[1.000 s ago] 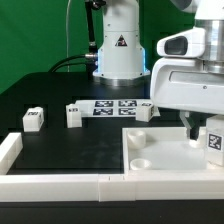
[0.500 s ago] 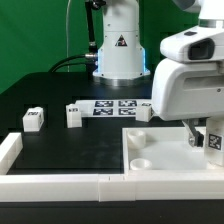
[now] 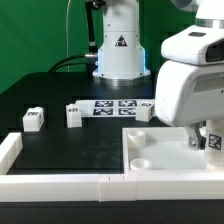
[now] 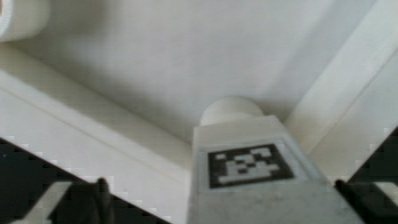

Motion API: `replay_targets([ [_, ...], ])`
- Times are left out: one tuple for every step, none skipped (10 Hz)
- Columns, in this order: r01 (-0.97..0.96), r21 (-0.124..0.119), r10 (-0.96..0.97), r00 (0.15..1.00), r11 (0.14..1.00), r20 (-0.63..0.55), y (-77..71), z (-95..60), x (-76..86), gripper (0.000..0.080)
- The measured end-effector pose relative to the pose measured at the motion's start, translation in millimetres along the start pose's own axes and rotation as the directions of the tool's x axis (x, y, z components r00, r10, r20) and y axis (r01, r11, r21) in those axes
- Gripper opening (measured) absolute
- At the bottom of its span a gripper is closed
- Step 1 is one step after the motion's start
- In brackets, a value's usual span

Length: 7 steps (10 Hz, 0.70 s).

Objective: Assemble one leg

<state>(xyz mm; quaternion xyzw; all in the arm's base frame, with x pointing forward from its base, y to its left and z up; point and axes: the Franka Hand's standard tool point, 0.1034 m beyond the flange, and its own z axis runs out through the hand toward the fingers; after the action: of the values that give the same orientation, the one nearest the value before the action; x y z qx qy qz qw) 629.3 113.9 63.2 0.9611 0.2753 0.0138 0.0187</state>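
The leg [image 3: 214, 141] is standing in the panel's corner, between the end effector's still-open fingers, at the exterior view's right. If it is gripped off-centre, it risks being tilted in the grip.

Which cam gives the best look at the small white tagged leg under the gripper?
Wrist view: the small white stubby plastic leg sits mid-frame, with its square tag and rounded end clear. The exterior view shows only a small part of it at that view's right edge, mostly hidden behind the white arm.
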Motion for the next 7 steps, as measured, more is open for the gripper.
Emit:
replay_targets([
  [0.000, 0.000, 0.000, 1.000, 1.000, 0.000, 0.2, 0.1, -0.1, 0.0458],
  [0.000, 0.000, 0.000, 1.000, 1.000, 0.000, 0.0, 0.1, -0.2, 0.0321],
  [-0.001, 0.000, 0.001, 1.000, 1.000, 0.002, 0.2, 0.8, -0.8, 0.0271],
  [-0.020, 0.000, 0.020, 1.000, 1.000, 0.002, 0.3, 0.8, -0.9, 0.0271],
  [-0.024, 0.000, 0.024, 1.000, 1.000, 0.002, 0.3, 0.9, -0.8, 0.0272],
  [-0.108, 0.001, 0.108, 0.994, 0.994, 0.001, 0.1, 1.2, -0.8, 0.0272],
  [-0.266, 0.000, 0.266, 0.964, 0.964, -0.003, -0.3, 1.4, 0.2, 0.0272],
])
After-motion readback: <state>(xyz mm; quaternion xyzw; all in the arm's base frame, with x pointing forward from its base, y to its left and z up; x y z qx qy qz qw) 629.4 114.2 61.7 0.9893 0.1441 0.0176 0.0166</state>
